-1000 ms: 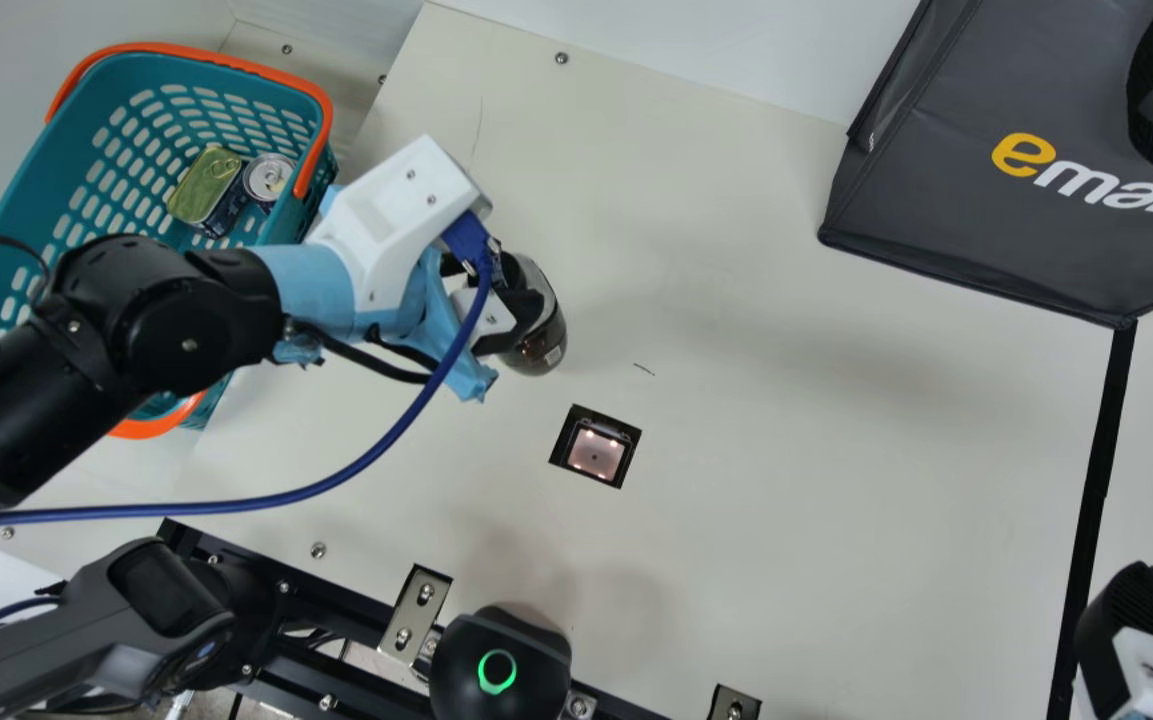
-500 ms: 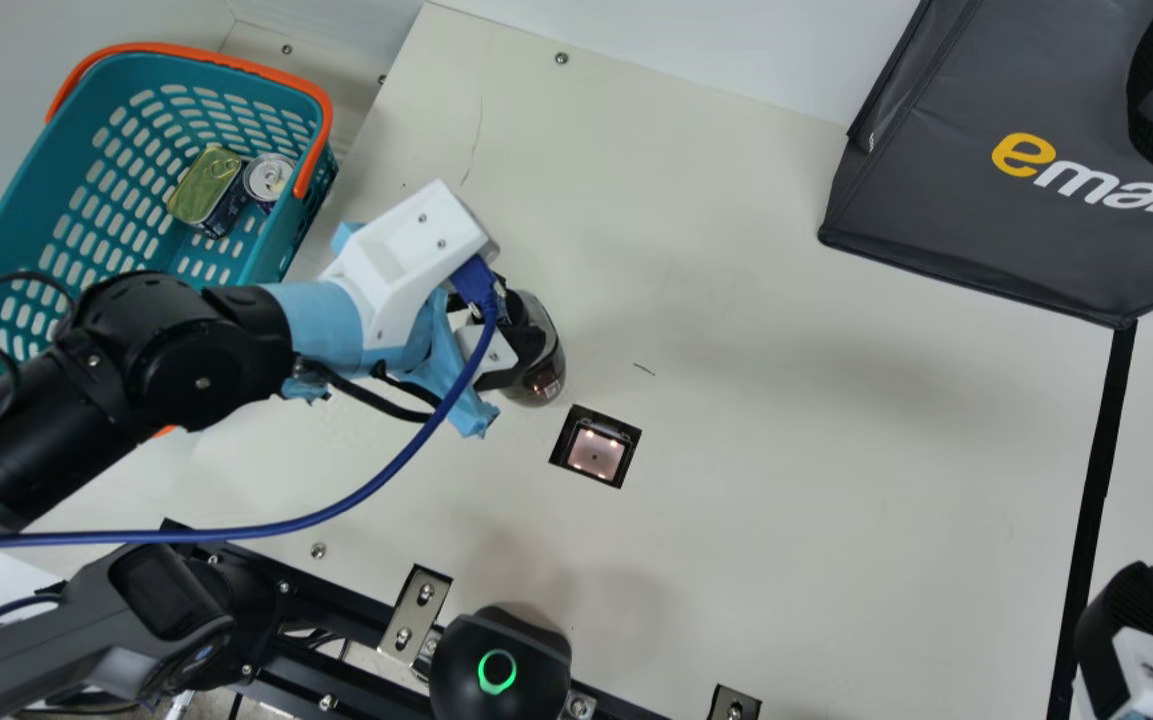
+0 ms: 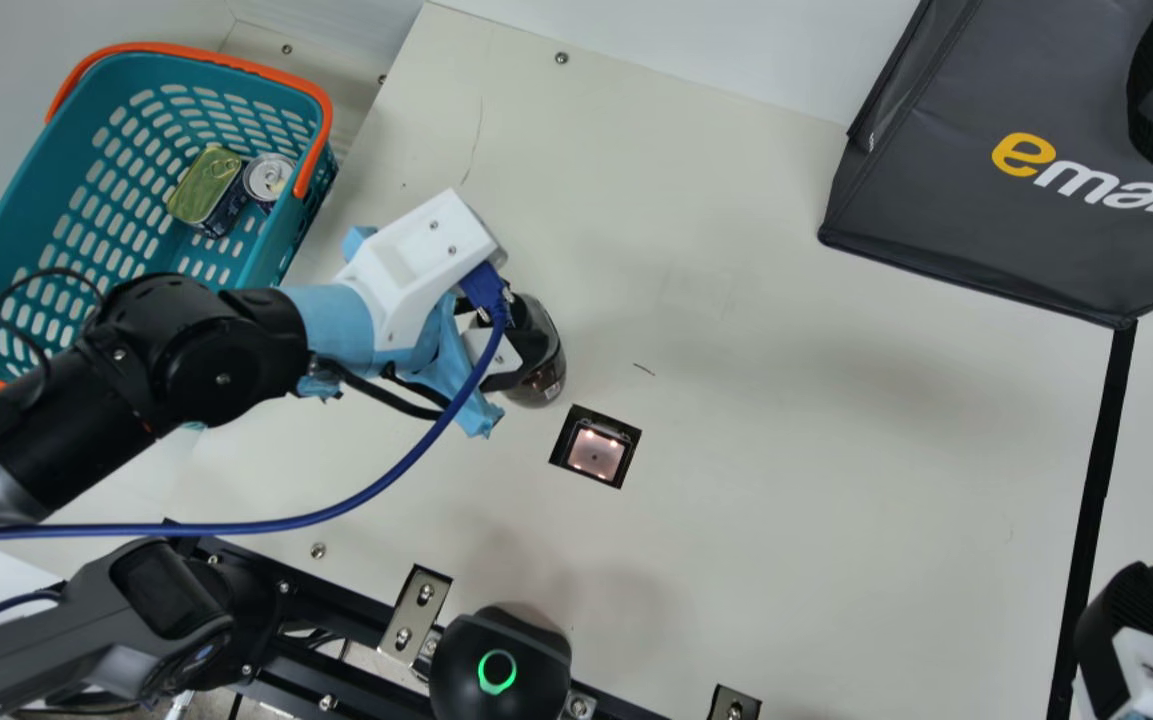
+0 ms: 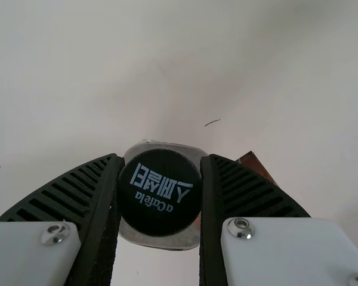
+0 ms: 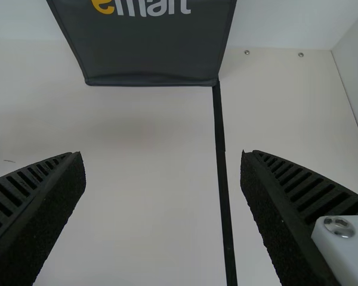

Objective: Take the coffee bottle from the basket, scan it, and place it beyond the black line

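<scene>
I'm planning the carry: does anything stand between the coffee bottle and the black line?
Nothing visible, going straight from the coffee bottle to the middle of the black line; the dark bag and right gripper are near its opposite ends.

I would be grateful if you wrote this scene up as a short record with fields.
item: coffee bottle, out of the basket
held by: left tool, closed around the bottle near its cap
other tool: right tool, open and empty
scanner window: lit, beside the bottle in the main view
black line: bottle on the basket's side, not beyond it
basket contents: flat tin, round can
also present: dark gray shopping bag
</scene>
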Tool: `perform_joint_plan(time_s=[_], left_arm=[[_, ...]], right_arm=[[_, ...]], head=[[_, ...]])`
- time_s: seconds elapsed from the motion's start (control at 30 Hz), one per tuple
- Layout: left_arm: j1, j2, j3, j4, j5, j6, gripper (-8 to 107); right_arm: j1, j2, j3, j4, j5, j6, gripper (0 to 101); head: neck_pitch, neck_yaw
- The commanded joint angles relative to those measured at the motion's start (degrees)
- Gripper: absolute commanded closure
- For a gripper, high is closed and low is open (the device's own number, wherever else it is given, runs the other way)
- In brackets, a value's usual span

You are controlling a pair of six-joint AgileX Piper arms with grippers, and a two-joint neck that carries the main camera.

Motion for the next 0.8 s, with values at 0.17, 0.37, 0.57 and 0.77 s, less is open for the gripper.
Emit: perform_joint_plan(time_s=[0.17, 0.37, 0.57, 0.77], left_arm=[[0.4, 1.4, -0.8, -0.5, -0.7, 1.6, 89], [1.1, 2.3, -1.3, -1.1, -1.1, 3.3, 89], [1.6, 2.8, -1.6, -1.4, -1.4, 4.7, 89], [1.7, 3.2, -1.7, -1.7, -1.7, 5.6, 89]], right_arm=[[0.0, 0.0, 0.0, 0.0, 0.0, 0.0, 10], [0.0, 0.0, 0.0, 0.0, 0.0, 0.0, 10], [0.0, 0.0, 0.0, 0.0, 0.0, 0.0, 10], [0.0, 0.0, 0.0, 0.0, 0.0, 0.0, 10]], head=[[-1.5, 0.1], [-1.5, 0.1], [-1.5, 0.1], [-1.5, 0.1]])
